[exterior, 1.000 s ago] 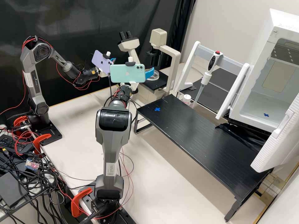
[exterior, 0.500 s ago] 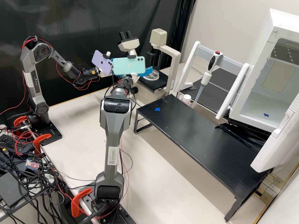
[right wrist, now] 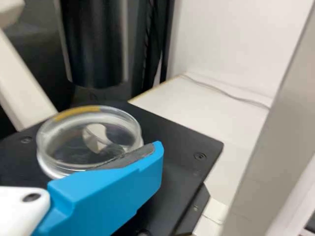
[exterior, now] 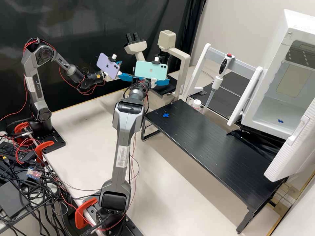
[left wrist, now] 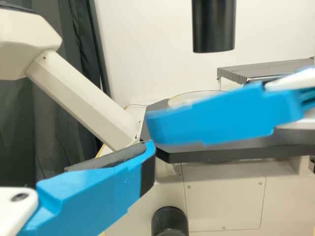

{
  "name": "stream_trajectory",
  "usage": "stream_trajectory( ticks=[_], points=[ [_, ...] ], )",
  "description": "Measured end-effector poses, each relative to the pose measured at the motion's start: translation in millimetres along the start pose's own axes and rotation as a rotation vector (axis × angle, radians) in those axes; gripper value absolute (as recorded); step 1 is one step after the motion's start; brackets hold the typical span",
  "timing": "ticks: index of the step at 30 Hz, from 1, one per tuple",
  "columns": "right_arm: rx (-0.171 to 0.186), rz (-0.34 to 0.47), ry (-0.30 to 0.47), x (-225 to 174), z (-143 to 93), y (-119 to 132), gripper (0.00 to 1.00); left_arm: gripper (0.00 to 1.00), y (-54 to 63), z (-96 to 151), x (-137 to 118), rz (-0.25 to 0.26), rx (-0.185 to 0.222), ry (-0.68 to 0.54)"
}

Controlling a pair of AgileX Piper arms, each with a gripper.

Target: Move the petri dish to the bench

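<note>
Against the earlier frames, the right tool [exterior: 157, 82] is shifting in toward the microscope [exterior: 167, 40]. It is standing open, exact gap unclear, gripping nothing. One blue finger [right wrist: 115, 189] is crossing just in front of the dish [right wrist: 81, 145], contact uncertain. Dish is resting on the black stage [right wrist: 184, 140]. Left tool [exterior: 127, 70] is keeping still, open, empty.

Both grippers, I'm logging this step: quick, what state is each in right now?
Left gripper: open, holding nothing.
Right gripper: open, holding nothing, by the petri dish.
</note>
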Motion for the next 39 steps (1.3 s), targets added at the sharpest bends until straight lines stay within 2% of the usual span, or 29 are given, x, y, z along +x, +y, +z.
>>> stream_trajectory(
  ticks=[4, 7, 10, 21, 22, 31, 34, 39],
  points=[
    [0.009, -0.014, -0.019, 7, 4, -4, 1.00, 1.00, 0.1, 0, 0, 0.001, 0.000, 0.000],
    [-0.016, -0.012, -0.019, 9, 3, -3, 1.00, 1.00, 0.2, 0, 0, 0.002, 0.000, 0.000],
    [-0.025, -0.016, -0.021, 9, 2, -2, 1.00, 1.00, 0.4, 0, 0, 0.005, 0.000, -0.001],
    [0.002, -0.062, -0.055, 16, 6, -7, 1.00, 1.00, 0.4, 0, 0, 0.005, 0.000, -0.001],
    [0.004, -0.065, -0.057, 17, 7, -7, 0.00, 1.00, 0.4, 0, 0, 0.005, 0.000, -0.001],
    [0.005, -0.110, -0.040, 22, 14, -11, 0.00, 1.00, 0.4, 0, 0, 0.005, 0.000, -0.001],
    [0.022, -0.116, -0.038, 22, 15, -11, 0.00, 1.00, 0.4, 0, 0, 0.005, 0.000, -0.001],
    [0.027, -0.127, -0.026, 23, 16, -11, 0.00, 1.00, 0.4, 0, 0, 0.005, 0.000, -0.001]
  ],
)
